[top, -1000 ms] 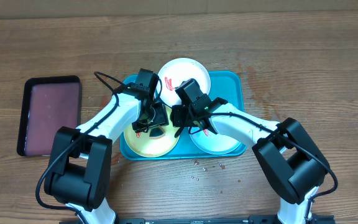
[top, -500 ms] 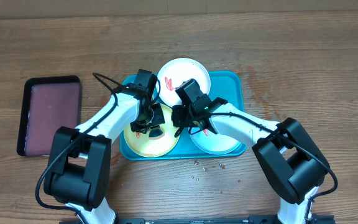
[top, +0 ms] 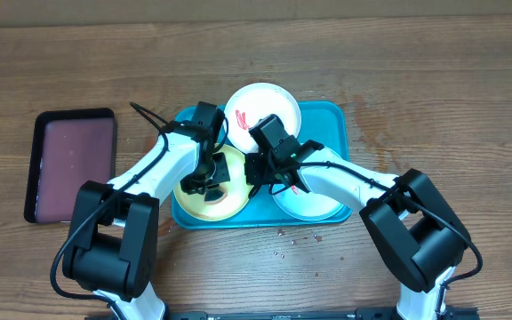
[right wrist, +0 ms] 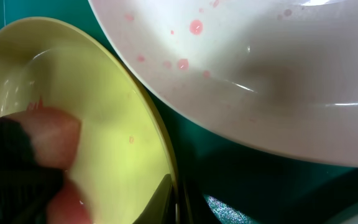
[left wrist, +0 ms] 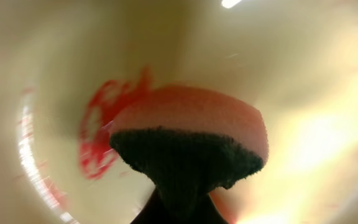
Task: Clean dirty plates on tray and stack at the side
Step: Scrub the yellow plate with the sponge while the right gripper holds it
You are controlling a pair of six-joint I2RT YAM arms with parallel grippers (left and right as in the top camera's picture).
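Squarely in the middle of the counter [top: 416, 71] lies the turquoise tray [top: 329, 120], and all three plates sit on it. The white plate [top: 263, 105] is at the tray's far edge, overhanging its rim, with red marks on its near-left part. The yellow-green plate [top: 231, 208] fills the tray's near-left corner. The teal-rimmed plate [top: 305, 208] fills the near-right corner, partly under the right arm.

The left pincer [top: 206, 180] is over the yellow-green plate, clamped on a sponge [left wrist: 191, 134]. The sponge is pink with a dark scouring face and presses into the plate's bowl. A red smear [left wrist: 101, 140] lies on the plate just to one side of it.

The right pincer [top: 254, 174] is at that same plate's rim, on the side nearest the tray's middle. Its jaws are drawn together on the thin yellow edge [right wrist: 164, 168], one on each side. Beyond that edge, bare tray shows under a pale plate flecked with pink spots [right wrist: 194, 27]; which plate cannot be told.

A black-rimmed maroon tray [top: 69, 164] lies well left of the turquoise tray.
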